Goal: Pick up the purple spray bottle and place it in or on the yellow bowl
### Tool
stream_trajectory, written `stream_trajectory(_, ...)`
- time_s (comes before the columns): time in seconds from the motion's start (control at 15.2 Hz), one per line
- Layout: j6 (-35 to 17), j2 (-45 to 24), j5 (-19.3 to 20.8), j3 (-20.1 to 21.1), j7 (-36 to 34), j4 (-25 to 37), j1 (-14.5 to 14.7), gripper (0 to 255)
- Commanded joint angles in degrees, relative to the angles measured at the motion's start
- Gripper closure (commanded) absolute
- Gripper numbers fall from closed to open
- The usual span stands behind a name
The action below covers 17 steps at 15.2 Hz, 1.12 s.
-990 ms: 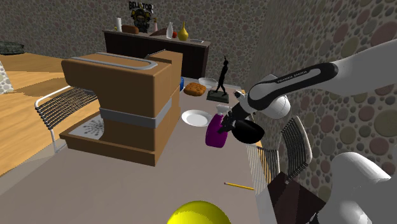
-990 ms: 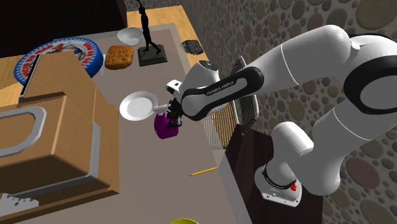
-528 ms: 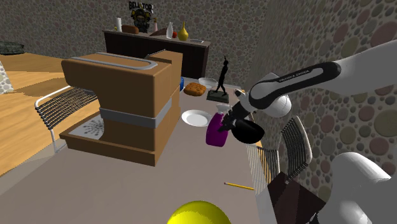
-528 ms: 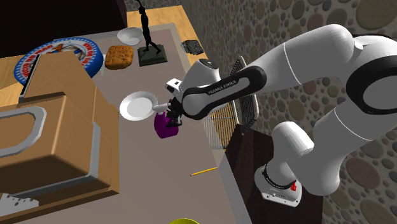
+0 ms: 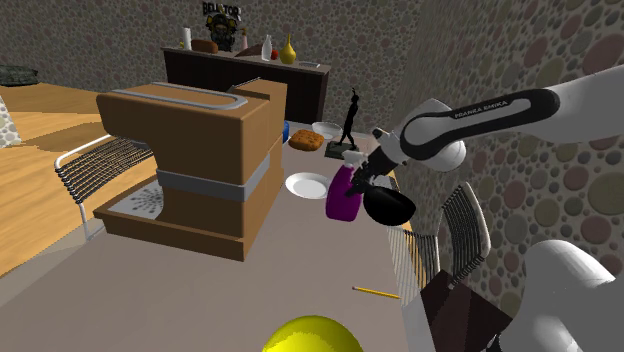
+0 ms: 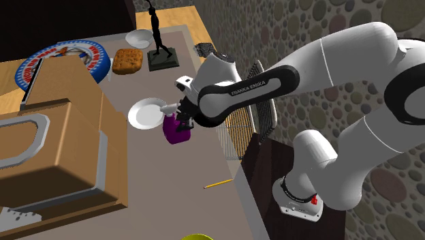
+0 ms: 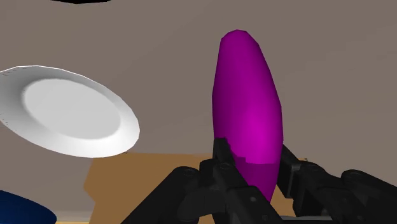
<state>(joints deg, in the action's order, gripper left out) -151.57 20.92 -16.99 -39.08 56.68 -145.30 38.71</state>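
Observation:
The purple spray bottle point(image 5: 343, 201) hangs just above the grey tabletop point(image 5: 300, 260), clasped near its neck by my black gripper point(image 5: 358, 181). In the second exterior view the bottle point(image 6: 178, 131) sits under the gripper point(image 6: 181, 120), beside the white plate. The wrist view shows the purple body point(image 7: 249, 121) pinched between both fingers point(image 7: 222, 156), so the gripper point(image 7: 256, 167) is shut on it. The yellow bowl point(image 5: 312, 336) stands at the table's near edge, well apart from the bottle; its rim point(image 6: 197, 236) peeks in at the second exterior view's lower edge.
A white plate point(image 5: 307, 185) lies beside the bottle. A large brown box point(image 5: 195, 160) occupies the shoulder view's left of the table. A yellow pencil point(image 5: 375, 292) lies between bottle and bowl. A dark statuette point(image 5: 348, 125) and bread point(image 5: 306, 142) stand at the far end.
The gripper has risen a little with the purple bottle in it and drifted slightly towards the plate. The arm's forearm now sits higher. Nothing else on the table moved.

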Motion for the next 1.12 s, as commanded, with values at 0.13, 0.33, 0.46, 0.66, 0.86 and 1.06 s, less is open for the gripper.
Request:
stream_trajectory(0.13,3.05,1.77,2.58,2.18,-2.86,1.44,-2.11,255)
stream_trajectory(0.33,5.32,2.87,4.03,3.45,-4.58,2.71,-3.25,255)
stream_trajectory(0.46,6.84,3.53,4.84,4.21,-5.6,3.62,-3.9,255)
stream_trajectory(0.66,9.11,4.43,5.89,5.21,-7.01,5.09,-4.68,255)
stream_trajectory(0.86,11.37,5.2,6.76,6.09,-8.26,6.66,-5.31,255)
stream_trajectory(1.06,13.61,5.84,7.48,6.85,-9.39,8.34,-5.79,255)
